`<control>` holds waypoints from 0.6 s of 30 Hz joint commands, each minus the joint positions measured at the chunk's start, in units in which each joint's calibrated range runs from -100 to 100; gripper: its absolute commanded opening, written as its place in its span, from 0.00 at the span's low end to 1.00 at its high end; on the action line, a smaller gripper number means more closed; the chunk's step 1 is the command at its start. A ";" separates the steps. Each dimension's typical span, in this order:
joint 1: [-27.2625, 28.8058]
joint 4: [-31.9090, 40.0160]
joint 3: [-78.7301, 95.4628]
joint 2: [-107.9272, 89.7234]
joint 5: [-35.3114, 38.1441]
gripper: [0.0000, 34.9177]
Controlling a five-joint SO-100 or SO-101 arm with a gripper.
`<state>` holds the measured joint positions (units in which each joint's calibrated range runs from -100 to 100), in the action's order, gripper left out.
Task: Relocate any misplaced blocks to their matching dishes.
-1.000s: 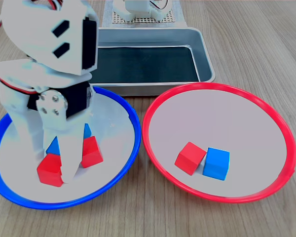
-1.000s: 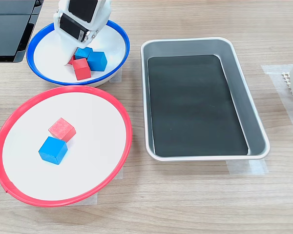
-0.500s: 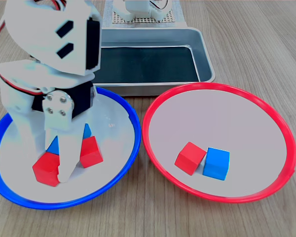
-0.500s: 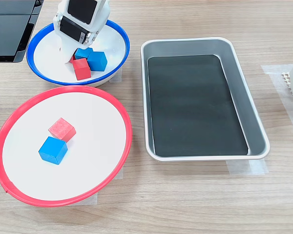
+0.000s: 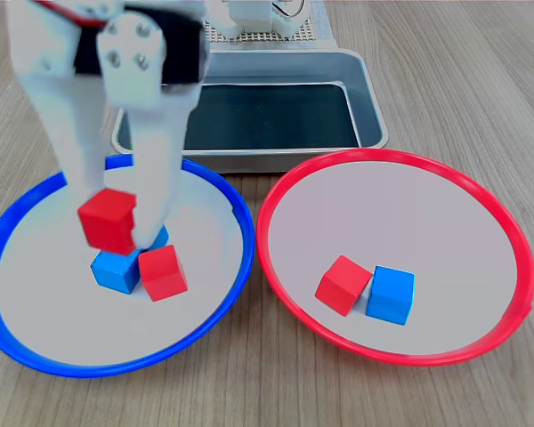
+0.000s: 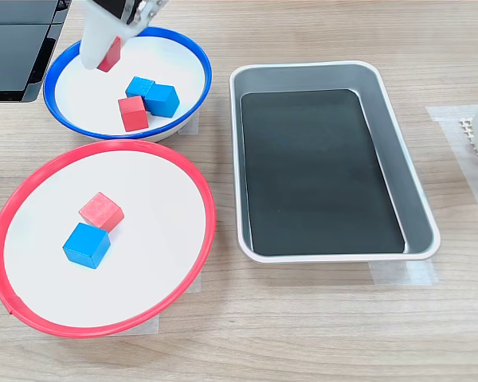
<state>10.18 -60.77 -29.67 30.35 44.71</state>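
While lifting: the gripper (image 5: 116, 218) is clamping a red cube (image 5: 107, 220) over the blue-rimmed dish (image 5: 215, 294).
Handling: seeming light, rigid, matte; flat opposite faces are offering the surest hold.

The table (image 6: 319, 318) is light brown wood. Three things sit right on it. The blue-rimmed dish (image 5: 240, 253) is just under the jaws. The red-rimmed dish (image 5: 267, 258) sits beside it, a little away from the jaws. The metal tray (image 6: 398, 167) with a black bottom is farther from the jaws, near both dishes.
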 commanded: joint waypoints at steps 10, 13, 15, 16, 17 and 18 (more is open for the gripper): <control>-18.69 -5.31 14.24 -15.72 -8.21 0.01; -20.77 -3.16 15.61 -14.61 -9.28 0.01; -21.61 -1.10 16.52 -13.33 -10.01 0.01; -21.89 -0.03 17.07 -12.57 -10.31 0.01; -22.08 0.72 17.52 -11.97 -10.45 0.01; -22.18 1.46 17.98 -11.29 -10.65 0.01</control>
<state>-11.50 -62.32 -12.34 18.41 34.85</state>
